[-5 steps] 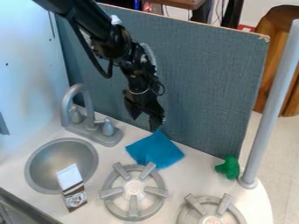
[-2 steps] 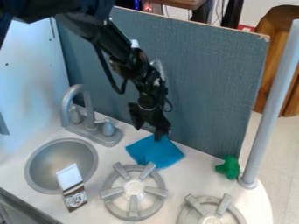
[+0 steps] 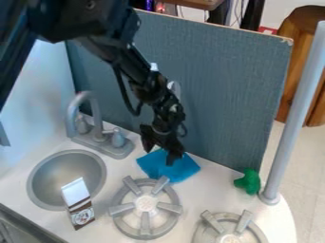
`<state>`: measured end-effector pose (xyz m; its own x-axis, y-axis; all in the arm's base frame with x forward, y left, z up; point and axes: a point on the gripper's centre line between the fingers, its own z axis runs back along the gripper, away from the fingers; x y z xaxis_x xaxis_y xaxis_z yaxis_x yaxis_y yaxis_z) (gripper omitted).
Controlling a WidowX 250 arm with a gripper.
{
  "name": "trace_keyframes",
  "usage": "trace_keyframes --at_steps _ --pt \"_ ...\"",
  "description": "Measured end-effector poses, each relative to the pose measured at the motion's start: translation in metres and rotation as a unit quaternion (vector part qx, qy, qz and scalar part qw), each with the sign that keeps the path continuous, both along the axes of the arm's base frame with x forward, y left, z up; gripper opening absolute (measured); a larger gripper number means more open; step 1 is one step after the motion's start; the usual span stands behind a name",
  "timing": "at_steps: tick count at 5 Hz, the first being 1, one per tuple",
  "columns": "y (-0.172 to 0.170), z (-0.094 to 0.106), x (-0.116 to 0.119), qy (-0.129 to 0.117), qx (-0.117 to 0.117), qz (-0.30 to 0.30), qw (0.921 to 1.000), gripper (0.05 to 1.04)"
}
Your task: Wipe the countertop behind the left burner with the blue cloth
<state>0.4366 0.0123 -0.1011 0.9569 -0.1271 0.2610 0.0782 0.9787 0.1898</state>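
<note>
Jaws: set apart, with a clear gap between the two tips; wide rather than narrow.
Gripper (image 3: 159, 157): hanging over the blue cloth (image 3: 183, 169), tips downward; one tip toward 10 o'clock from the other; contact with the fabric impossible to tell.
Arm (image 3: 134, 64): coming in from 11 o'clock, slanting down toward 5 o'clock, bent at the wrist so as to point nearly to 6 o'clock.
Cloth: lying on the white counter (image 3: 209, 197), at 1 o'clock from the near burner (image 3: 145, 204), near the blue-gray panel (image 3: 222, 90).
Faucet (image 3: 96, 116): standing at 1 o'clock from the sink (image 3: 49, 163), to 10 o'clock from the cloth.
Carton (image 3: 77, 204): tilted at the sink's 5 o'clock edge; white above, brown and white below, printed with a round emblem.
Green object (image 3: 248, 181): between 3 and 4 o'clock from the cloth, just beside the gray pole (image 3: 297, 114).
Second burner (image 3: 230, 237): at 4 o'clock from the first.
</note>
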Motion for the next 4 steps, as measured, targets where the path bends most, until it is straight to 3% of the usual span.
trace_keyframes --at_steps 2,4 --pt "0.021 -0.001 -0.001 0.009 0.004 0.009 0.9999 1.009" --pt "0.074 0.007 -0.001 0.016 0.007 0.039 0.9991 1.009"
